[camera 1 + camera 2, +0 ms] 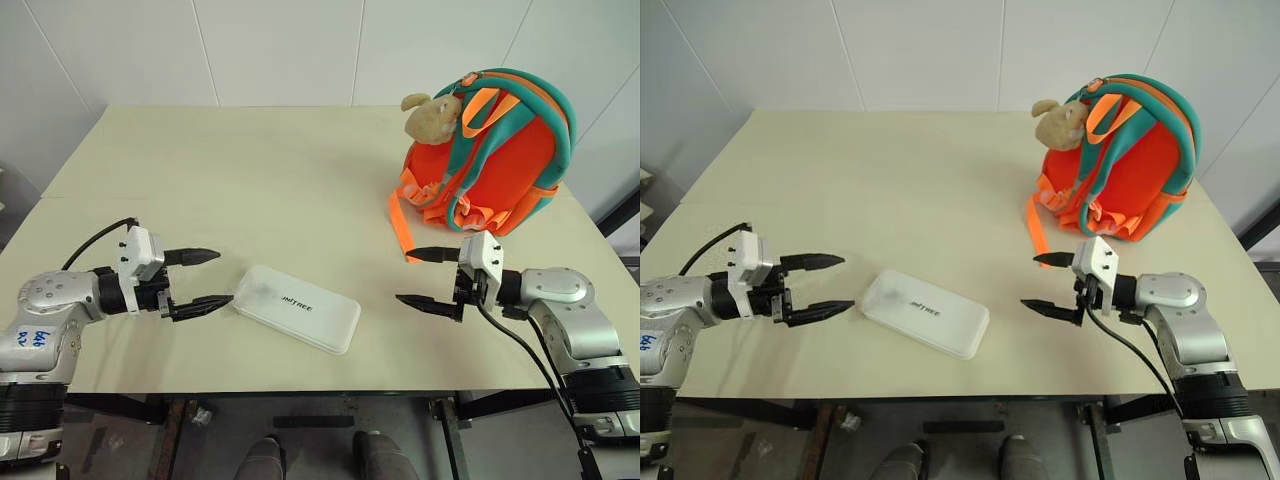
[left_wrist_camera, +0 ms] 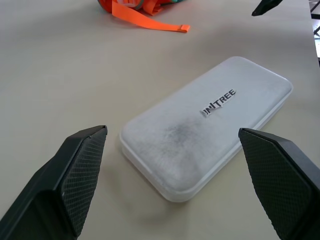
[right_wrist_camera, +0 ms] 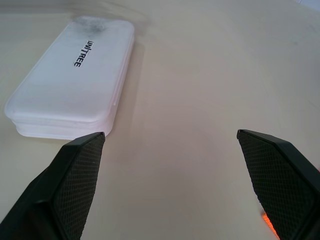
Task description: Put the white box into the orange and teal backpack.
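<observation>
White box (image 1: 297, 308) flat near the table's (image 1: 250, 180) front edge, long axis running between both spread, empty grippers, left gripper (image 1: 205, 278) nearer than right gripper (image 1: 425, 278); orange and teal backpack (image 1: 500, 150) at the far right corner.

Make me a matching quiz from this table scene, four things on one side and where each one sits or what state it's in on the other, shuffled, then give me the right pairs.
Things:
1. white box
2. orange and teal backpack
3. plush toy
4. left gripper

Places or states:
A. standing at the table's far right
B. lying flat near the front edge, between both grippers
C. open, just beside one end of the box
D. hanging on the backpack's upper left side

Pairs: 1-B, 2-A, 3-D, 4-C
</observation>
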Robot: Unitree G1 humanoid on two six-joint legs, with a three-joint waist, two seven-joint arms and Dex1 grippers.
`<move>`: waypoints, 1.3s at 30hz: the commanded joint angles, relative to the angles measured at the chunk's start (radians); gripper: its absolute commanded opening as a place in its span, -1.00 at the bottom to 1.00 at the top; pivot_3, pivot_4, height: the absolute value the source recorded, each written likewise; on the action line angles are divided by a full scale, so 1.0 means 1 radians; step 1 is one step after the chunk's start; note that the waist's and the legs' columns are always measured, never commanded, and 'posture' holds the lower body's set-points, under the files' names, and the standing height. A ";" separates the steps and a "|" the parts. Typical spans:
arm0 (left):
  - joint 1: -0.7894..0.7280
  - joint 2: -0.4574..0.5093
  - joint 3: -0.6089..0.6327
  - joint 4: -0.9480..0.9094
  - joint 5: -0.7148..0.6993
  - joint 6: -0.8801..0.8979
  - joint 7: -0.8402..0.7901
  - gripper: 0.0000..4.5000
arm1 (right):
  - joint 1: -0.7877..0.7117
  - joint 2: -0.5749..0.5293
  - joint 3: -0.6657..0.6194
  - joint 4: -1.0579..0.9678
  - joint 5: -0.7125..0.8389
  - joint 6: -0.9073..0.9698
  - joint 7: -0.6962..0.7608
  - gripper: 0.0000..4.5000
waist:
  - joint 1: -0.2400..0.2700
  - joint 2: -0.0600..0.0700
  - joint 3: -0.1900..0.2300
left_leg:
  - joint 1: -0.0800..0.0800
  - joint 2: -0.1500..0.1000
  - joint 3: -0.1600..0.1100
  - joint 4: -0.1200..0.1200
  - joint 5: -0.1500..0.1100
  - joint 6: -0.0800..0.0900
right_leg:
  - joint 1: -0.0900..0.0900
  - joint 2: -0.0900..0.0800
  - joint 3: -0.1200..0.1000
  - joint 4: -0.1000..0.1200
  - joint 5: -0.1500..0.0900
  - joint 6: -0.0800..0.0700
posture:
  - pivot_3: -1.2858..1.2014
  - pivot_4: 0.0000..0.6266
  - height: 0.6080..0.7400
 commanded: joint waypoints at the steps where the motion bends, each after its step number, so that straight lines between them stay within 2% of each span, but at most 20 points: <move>1: -0.012 0.010 0.015 -0.030 -0.010 -0.005 -0.004 1.00 | -0.018 -0.009 -0.025 -0.034 0.017 0.012 -0.008 0.99 | 0.000 0.000 0.000 | 0.000 0.000 0.000 0.000 0.000 0.000 | 0.000 0.000 0.000 0.000 0.000 0.000 | 0.03 -0.52 1.00; 8: -0.027 0.010 0.013 0.005 0.010 -0.042 -0.012 1.00 | -0.031 0.012 0.015 -0.032 -0.004 0.022 -0.011 0.99 | 0.001 0.000 0.000 | 0.000 0.000 0.000 0.000 0.000 0.000 | 0.000 0.000 0.000 0.000 0.000 0.000 | 0.03 -0.52 1.00; 9: -0.033 0.009 0.012 0.021 0.016 -0.053 -0.016 1.00 | -0.031 0.014 0.014 -0.032 0.000 0.027 -0.014 0.91 | 0.001 0.000 0.000 | 0.000 0.000 0.000 0.000 0.000 0.000 | 0.000 0.000 0.000 0.000 0.000 0.000 | 0.03 -0.52 1.00; 10: -0.038 0.008 0.016 0.033 0.016 -0.061 -0.018 0.92 | -0.028 0.016 0.016 -0.033 -0.002 0.025 -0.016 0.82 | 0.001 0.000 0.000 | 0.000 0.000 0.000 0.000 0.000 0.000 | 0.000 0.000 0.000 0.000 0.000 0.000 | 0.03 -0.52 1.00; 11: -0.042 0.009 0.026 0.041 -0.001 -0.055 -0.028 0.82 | -0.022 0.016 0.024 -0.033 -0.012 0.018 -0.017 0.74 | 0.000 0.000 0.000 | 0.000 0.000 0.000 0.000 0.000 0.000 | 0.000 0.000 0.000 0.000 0.000 0.000 | 0.03 -0.52 1.00; 15: -0.063 0.021 0.037 0.108 0.019 -0.092 -0.036 0.33 | 0.010 0.015 0.039 -0.034 -0.030 0.007 -0.025 0.15 | 0.001 0.000 0.000 | 0.000 0.000 0.000 0.000 0.000 0.000 | 0.000 0.000 0.000 0.001 0.000 0.000 | 0.03 -0.52 1.00; 22: -0.131 0.009 -0.009 0.314 0.112 -0.231 -0.047 -0.68 | 0.102 0.029 0.065 -0.070 -0.036 -0.004 -0.019 -0.94 | 0.002 0.000 0.000 | 0.000 0.000 0.000 0.001 0.000 0.000 | 0.000 0.000 0.000 0.001 0.000 0.000 | 0.03 -0.52 1.00; 23: -0.138 0.003 -0.021 0.330 0.117 -0.225 -0.055 -0.83 | 0.116 0.030 0.073 -0.076 -0.040 -0.001 -0.018 -1.00 | 0.002 0.000 0.000 | 0.000 0.000 0.000 0.002 0.000 0.000 | 0.000 0.000 0.000 0.002 0.000 0.000 | 0.03 -0.52 1.00; 24: -0.143 0.001 -0.037 0.343 0.120 -0.214 -0.069 -0.96 | 0.128 0.029 0.081 -0.085 -0.044 -0.001 -0.015 -1.00 | 0.001 0.000 0.000 | 0.000 0.000 0.000 0.002 0.000 0.000 | 0.000 0.000 0.000 0.002 0.000 0.000 | 0.03 -0.52 1.00; 30: -0.193 -0.048 -0.096 0.438 0.171 -0.269 -0.080 -0.96 | 0.170 0.034 0.112 -0.129 -0.045 0.057 -0.030 -1.00 | 0.002 0.000 0.000 | 0.000 0.000 0.000 0.005 0.000 0.000 | 0.000 0.001 0.000 0.004 0.000 0.000 | 0.03 -0.52 1.00; 35: -0.235 -0.123 -0.139 0.458 0.192 -0.260 -0.060 -0.96 | 0.173 0.090 0.150 -0.156 -0.065 0.063 -0.081 -1.00 | 0.002 0.000 0.000 | 0.000 0.000 0.000 0.009 0.000 0.000 | 0.001 0.001 0.000 0.007 0.000 0.001 | 0.03 -0.52 1.00; 39: -0.248 -0.141 -0.148 0.487 0.209 -0.270 -0.056 -0.96 | 0.167 0.122 0.172 -0.184 -0.076 0.087 -0.111 -1.00 | 0.000 0.000 0.000 | 0.000 -0.001 0.000 0.011 0.000 0.000 | 0.001 0.001 0.000 0.008 0.001 0.002 | 0.03 -0.52 1.00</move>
